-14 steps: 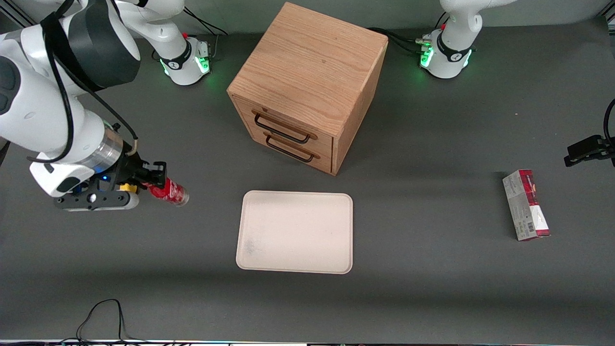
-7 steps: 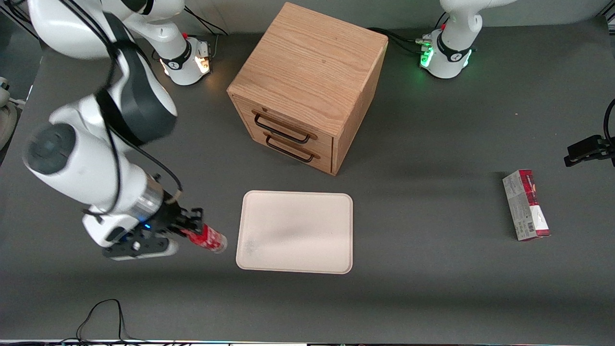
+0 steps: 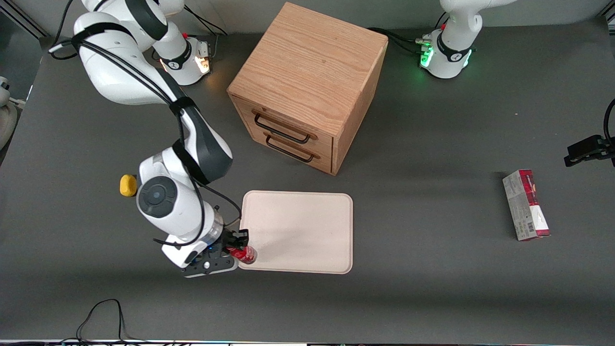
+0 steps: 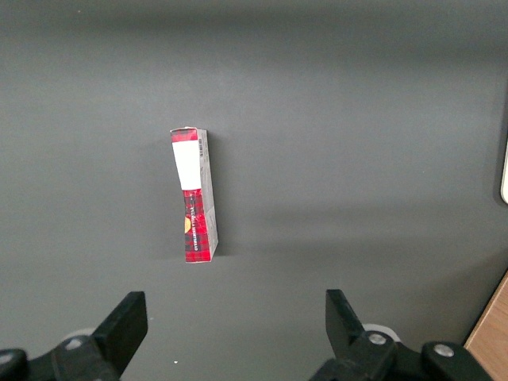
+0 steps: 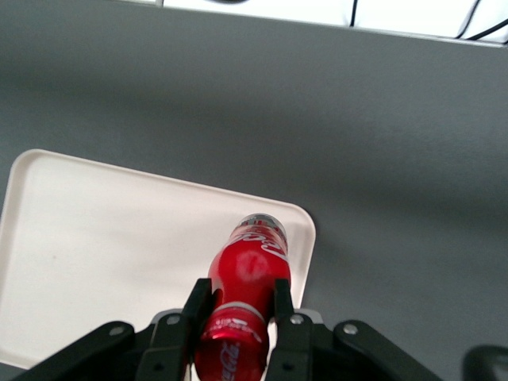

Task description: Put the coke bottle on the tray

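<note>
The coke bottle (image 3: 244,254) is a small red bottle with a clear base, held between the fingers of my right gripper (image 3: 239,250). The gripper is shut on it. The bottle hangs over the corner of the cream-white tray (image 3: 298,230) that is nearest the front camera and toward the working arm's end. In the right wrist view the bottle (image 5: 248,295) sits clamped between the two black fingers (image 5: 198,305) of the gripper (image 5: 240,305), with its clear base over the tray's corner (image 5: 95,246).
A wooden drawer cabinet (image 3: 307,86) stands farther from the front camera than the tray. A yellow object (image 3: 128,185) lies on the table beside the working arm. A grey-and-red carton (image 3: 526,205) lies toward the parked arm's end and also shows in the left wrist view (image 4: 194,195).
My right gripper has carried the bottle across the table, nearer the front camera and toward the tray, to the tray's corner. The yellow object, hidden before, now shows.
</note>
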Available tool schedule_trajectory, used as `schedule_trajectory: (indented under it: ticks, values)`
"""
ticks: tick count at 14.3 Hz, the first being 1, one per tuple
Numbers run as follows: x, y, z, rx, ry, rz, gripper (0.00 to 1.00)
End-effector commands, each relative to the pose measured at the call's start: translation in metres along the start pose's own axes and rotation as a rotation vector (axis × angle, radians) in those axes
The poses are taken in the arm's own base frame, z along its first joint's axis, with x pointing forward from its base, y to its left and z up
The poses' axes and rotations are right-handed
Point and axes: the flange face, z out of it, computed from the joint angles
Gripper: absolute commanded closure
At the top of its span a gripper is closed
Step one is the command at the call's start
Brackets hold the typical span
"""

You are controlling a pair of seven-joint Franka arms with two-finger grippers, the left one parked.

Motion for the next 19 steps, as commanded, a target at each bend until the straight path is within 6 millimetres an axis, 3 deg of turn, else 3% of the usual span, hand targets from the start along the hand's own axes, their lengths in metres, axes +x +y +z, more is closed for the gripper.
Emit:
schedule_trajectory:
  ticks: [1, 5, 6, 7, 8, 11, 13, 15, 19]
  values:
    - [0.005, -0.007, 0.018, -0.019, 0.028, 0.002, 1.0]
    - [0.001, -0.007, 0.041, -0.035, 0.037, -0.018, 1.0]
    - [0.001, -0.007, 0.041, -0.035, 0.038, -0.015, 0.81]
    - [0.001, -0.007, 0.043, -0.046, 0.039, -0.018, 0.06]
    - [0.0, -0.01, 0.044, -0.069, 0.059, -0.002, 0.0]
    - [0.0, -0.015, 0.032, -0.12, 0.092, 0.037, 0.0]
    - [-0.003, -0.016, 0.005, -0.137, 0.083, 0.036, 0.0]
    - [-0.012, -0.01, -0.032, -0.189, 0.063, 0.033, 0.0]
    - [-0.044, 0.042, -0.13, -0.166, -0.017, 0.032, 0.0]
